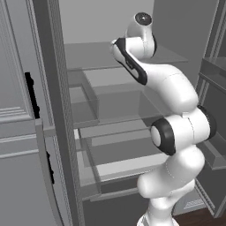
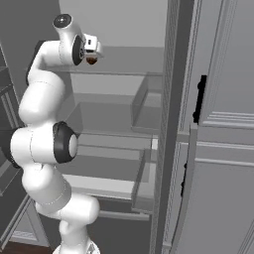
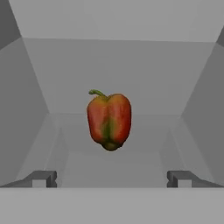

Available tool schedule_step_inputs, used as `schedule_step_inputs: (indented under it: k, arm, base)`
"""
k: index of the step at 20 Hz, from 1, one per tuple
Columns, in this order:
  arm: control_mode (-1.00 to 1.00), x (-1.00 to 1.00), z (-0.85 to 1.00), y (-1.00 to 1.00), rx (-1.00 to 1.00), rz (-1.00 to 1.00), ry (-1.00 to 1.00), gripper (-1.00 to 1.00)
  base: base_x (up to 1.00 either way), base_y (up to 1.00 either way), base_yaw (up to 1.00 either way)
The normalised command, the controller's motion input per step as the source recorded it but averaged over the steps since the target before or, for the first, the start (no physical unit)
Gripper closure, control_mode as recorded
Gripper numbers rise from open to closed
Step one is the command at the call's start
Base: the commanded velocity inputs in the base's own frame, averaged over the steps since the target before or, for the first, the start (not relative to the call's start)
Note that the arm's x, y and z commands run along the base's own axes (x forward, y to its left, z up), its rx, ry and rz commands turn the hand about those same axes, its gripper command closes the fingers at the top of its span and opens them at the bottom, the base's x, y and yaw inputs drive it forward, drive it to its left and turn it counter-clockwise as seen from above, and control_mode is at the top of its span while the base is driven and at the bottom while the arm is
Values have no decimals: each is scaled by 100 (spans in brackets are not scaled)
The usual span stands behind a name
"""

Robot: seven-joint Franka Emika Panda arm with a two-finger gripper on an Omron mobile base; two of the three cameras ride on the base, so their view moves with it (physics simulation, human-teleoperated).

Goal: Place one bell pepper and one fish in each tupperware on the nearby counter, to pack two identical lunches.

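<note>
A red bell pepper point(image 3: 109, 120) with a green-yellow streak and a green stem lies on a grey fridge shelf, straight ahead of my gripper point(image 3: 111, 178). The two fingertips point(image 3: 43, 178) stand wide apart, short of the pepper, with nothing between them. In the right base view the pepper point(image 2: 92, 60) is a small dark red spot just below my hand, high up inside the open fridge. My gripper is open and apart from the pepper. The fish, the tupperware and the counter are out of view.
My arm reaches into an open fridge with grey shelves and clear drawers point(image 1: 119, 106). The fridge's side frame point(image 1: 57, 110) stands close on the left, door shelves point(image 1: 216, 88) on the right. Grey panels with black handles point(image 2: 198, 99) flank the opening.
</note>
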Motion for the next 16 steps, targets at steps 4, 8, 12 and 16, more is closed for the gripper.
schedule_step_inputs:
  k: [4, 8, 12, 16]
  arm:
    - [-100, 67, -12, 8, 0, 0, 0, -100]
    - [-100, 66, -4, 14, 0, 0, 0, -100]
    - [-100, 65, -9, 7, 0, 0, 2, -100]
    - [-100, 31, -23, 0, 0, -2, 6, -100]
  base:
    - [0, 0, 0]
    - [0, 0, 0]
    - [0, 0, 0]
    - [0, 0, 0]
